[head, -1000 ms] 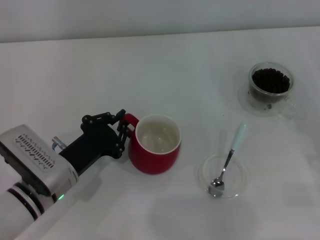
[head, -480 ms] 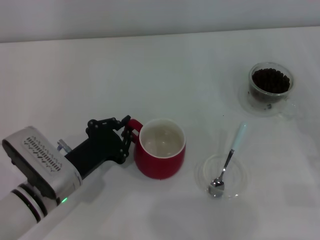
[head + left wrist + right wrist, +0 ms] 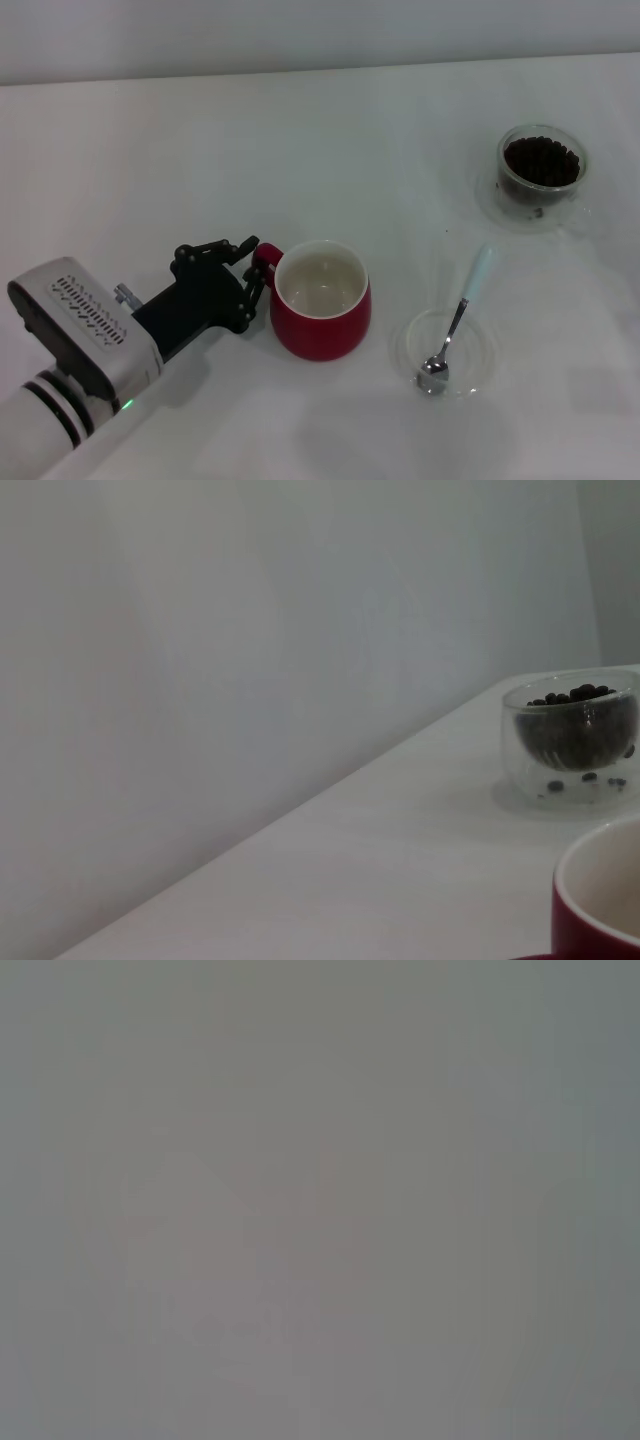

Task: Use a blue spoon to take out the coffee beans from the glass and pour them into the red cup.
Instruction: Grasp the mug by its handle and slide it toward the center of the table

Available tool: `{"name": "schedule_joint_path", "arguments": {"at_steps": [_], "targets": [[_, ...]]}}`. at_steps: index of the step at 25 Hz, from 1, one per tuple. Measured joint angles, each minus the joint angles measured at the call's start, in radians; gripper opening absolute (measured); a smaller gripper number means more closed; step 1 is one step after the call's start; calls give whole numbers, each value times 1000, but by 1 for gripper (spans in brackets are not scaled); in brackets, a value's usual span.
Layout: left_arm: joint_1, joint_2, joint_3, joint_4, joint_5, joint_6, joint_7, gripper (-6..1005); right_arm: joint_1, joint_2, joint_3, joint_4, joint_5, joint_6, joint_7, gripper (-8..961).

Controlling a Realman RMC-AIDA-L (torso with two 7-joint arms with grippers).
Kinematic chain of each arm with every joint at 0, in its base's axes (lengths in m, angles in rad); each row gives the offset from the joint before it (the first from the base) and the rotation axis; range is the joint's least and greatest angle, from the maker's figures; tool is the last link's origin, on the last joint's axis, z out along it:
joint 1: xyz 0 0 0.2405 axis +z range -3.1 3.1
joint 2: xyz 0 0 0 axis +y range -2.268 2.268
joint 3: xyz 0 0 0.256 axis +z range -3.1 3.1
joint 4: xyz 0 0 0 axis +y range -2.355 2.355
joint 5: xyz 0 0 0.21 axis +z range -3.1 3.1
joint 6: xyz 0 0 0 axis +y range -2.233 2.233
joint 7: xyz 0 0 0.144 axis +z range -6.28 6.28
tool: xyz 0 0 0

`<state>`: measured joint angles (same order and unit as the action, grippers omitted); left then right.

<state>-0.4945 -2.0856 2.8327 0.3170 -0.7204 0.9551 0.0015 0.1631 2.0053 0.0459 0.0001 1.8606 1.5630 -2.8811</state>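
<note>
Two black fingers (image 3: 252,268) of the left gripper (image 3: 255,268) closed around the small loop handle of the rounded glossy red cup (image 3: 322,303), one on the far side of the loop and one on the near side, pinching it. Behind them, black linkage and a white wrist housing reaching in from the near left corner of the head view, low over the white tabletop (image 3: 300,150). Red cup upright, white inside showing, no beans visible in it; in the left wrist view only its rim and a slice of red wall (image 3: 598,900) showing at the frame's edge.

Well to the right of the cup, a shallow clear round dish (image 3: 478,352) with the shiny metal bowl of the blue spoon (image 3: 458,319) resting in it, thin neck and pale light-blue handle leaning out over the far rim toward the back right. Farther back and right, well apart from both, the small clear double-walled glass (image 3: 541,175) standing upright, filled with a dark heap of coffee beans (image 3: 541,161); seen also from the left wrist (image 3: 572,738), with several loose beans low down near its base.

Right gripper out of sight everywhere; right wrist view a flat grey blank.
</note>
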Motion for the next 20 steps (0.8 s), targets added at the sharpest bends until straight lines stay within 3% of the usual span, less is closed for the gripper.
{"name": "schedule_joint_path", "arguments": {"at_steps": [20], "targets": [[34, -2, -3, 1, -10, 32, 44, 445, -11, -1, -4, 2, 0, 0, -3, 857]]}}
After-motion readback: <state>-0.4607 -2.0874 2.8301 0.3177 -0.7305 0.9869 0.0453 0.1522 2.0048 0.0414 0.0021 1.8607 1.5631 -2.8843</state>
